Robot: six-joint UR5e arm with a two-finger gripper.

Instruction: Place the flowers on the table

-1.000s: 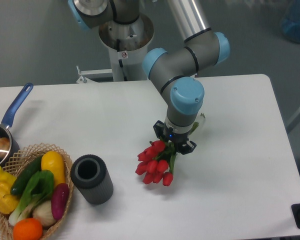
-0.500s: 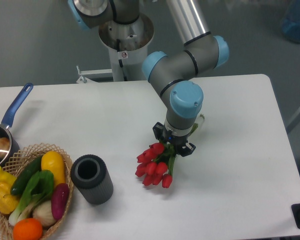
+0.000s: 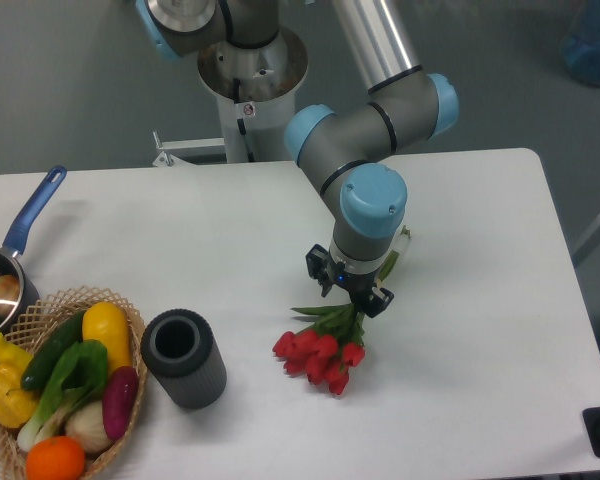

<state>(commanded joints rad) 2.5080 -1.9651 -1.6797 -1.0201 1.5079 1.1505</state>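
Fingers: the gripper points down over the middle of the surface; its dark fingers stand just above the green stems, and whether they are released or clenched on the stems cannot be told from this view.
Flowers: the flowers appear to lie on the white top, red buds fanned toward the camera, stems and leaves running back under the fingers.
Change: half a second ago the buds hung in a tight clump pressed against the fingers; now they sit lower and spread out, and green leaves show between buds and gripper, so the bunch has sagged or dropped.
Meaning: the bunch looks delivered to the surface, so the task reads as nearly done; what remains, by this judgement, is to free the stems fully and lift straight up.
Risk: a stem caught on a finger could drag the bunch up as the arm rises.
Nearby: the grey cylinder stands well apart to the left of the buds, beside the wicker basket of vegetables; a blue-handled pot sits at the left edge.
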